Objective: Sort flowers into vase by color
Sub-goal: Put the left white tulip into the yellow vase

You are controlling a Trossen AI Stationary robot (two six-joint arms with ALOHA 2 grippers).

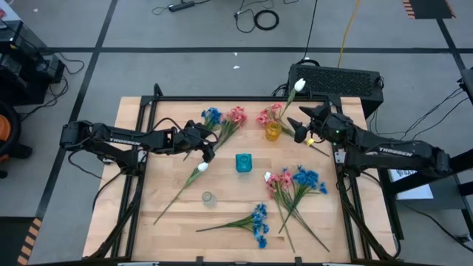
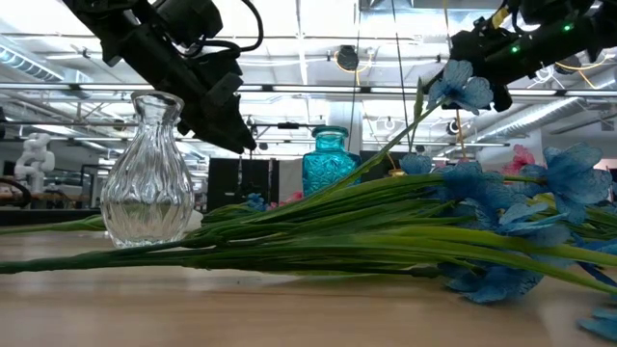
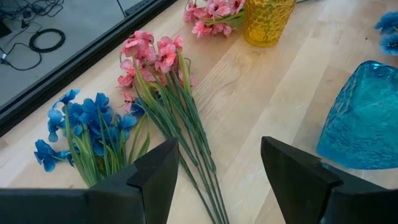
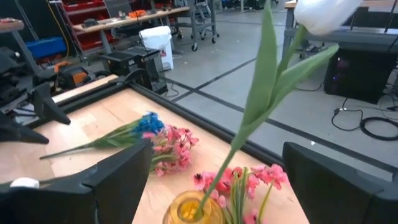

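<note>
A white tulip (image 1: pixel 299 85) stands tilted with its stem in the yellow vase (image 1: pixel 273 131); pink blossoms (image 1: pixel 267 116) are beside the vase. My right gripper (image 1: pixel 299 127) is open just right of that vase, and the tulip stem (image 4: pixel 249 118) rises ahead between its fingers, untouched. My left gripper (image 1: pixel 207 144) is open and empty above the stems of the pink spray (image 3: pixel 155 56) and blue spray (image 3: pixel 87 124), which lie on the table. Another white tulip (image 1: pixel 202 168) lies on the table near the left gripper.
A blue vase (image 1: pixel 244 162) stands mid-table and a clear vase (image 1: pixel 208 198) nearer the front. A bunch of pink and blue sprays (image 1: pixel 295 181) lies right of centre, a blue spray (image 1: pixel 255 222) near the front. A black box (image 1: pixel 336 77) sits behind the table.
</note>
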